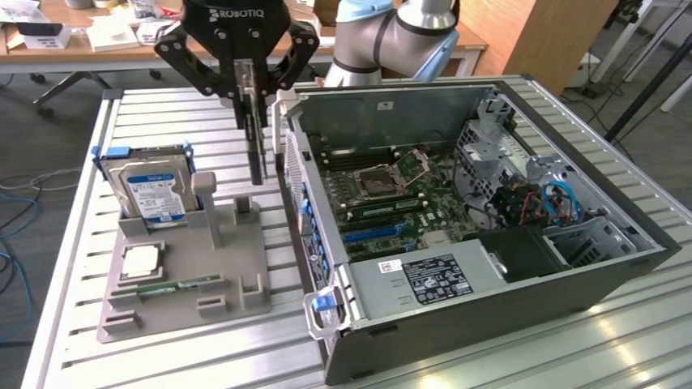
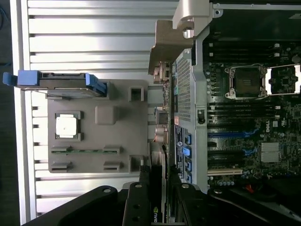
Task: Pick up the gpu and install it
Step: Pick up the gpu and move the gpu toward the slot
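Gripping the gpu (image 1: 256,134) by its top edge, with the gripper (image 1: 248,91) narrowed onto the thin board. Hanging upright and edge-on over the far part of the tray (image 1: 162,312), on the exterior view's left of the open case (image 1: 476,324) and just beside its wall. Lifted well clear of the stand (image 1: 245,209) below.

Risk of the gpu swinging or twisting in so slim a pinch, being long, thin and held at one end only. Risk of clipping the case wall on the way across, with so little gap there. Risk of knocking the drive (image 1: 151,190), standing near on the exterior view's left of the tray, if swung that way.

Over the board (image 1: 395,194), danger of missing the blue slots (image 1: 373,235). Pressing down off-line likely to bend the contacts or to pop the gpu out of the pinch. Possible, too, to bring the bracket to the wrong side, since not clear from here which end points down.
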`<state>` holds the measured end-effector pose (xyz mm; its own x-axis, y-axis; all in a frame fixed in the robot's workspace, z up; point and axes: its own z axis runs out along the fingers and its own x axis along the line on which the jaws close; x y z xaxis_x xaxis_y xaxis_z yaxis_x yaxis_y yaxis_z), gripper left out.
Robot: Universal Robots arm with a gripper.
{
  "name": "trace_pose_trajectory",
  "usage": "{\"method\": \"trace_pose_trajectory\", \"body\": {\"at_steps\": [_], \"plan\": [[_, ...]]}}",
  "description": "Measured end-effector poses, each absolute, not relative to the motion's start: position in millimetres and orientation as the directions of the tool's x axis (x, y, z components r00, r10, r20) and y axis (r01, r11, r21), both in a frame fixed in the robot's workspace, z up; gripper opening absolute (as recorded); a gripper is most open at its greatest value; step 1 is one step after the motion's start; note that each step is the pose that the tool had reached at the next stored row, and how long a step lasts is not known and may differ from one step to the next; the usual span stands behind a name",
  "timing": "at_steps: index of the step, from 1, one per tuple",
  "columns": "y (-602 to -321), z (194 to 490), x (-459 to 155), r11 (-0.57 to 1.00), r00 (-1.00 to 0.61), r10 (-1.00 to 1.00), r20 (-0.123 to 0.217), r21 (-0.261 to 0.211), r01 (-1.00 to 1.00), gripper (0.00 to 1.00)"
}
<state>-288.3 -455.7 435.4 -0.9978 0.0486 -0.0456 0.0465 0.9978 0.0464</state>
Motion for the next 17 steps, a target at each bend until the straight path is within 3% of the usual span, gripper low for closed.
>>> {"method": "trace_pose_trajectory", "body": {"at_steps": [17], "plan": [[-456, 435, -239, 0.998, -0.998, 0.049, -0.046, 0.046, 0.046, 0.26]]}}
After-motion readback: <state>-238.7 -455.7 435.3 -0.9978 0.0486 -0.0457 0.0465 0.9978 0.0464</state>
